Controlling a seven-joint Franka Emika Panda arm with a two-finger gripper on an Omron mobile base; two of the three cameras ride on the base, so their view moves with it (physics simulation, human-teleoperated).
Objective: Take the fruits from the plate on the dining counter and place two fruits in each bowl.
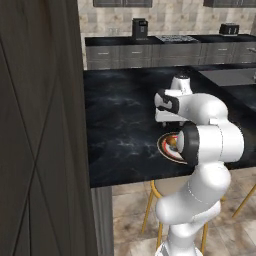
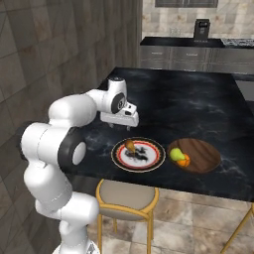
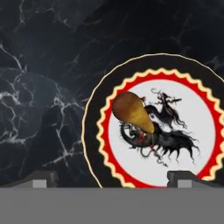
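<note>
Gripper (image 2: 120, 123) open above white red-banded plate (image 3: 199, 109); brown pear-shaped fruit (image 3: 131, 111) likely light, smooth: grasp its widest part.

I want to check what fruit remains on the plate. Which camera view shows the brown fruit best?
The hand view: the brown fruit appears large and unobstructed on the plate. In the right base view it is small but visible. In the left base view the arm covers most of the plate, so I cannot make it out.

No readable text, label, brand or number; the plate (image 3: 192, 118) bears just a black dragon-like drawing.
</note>
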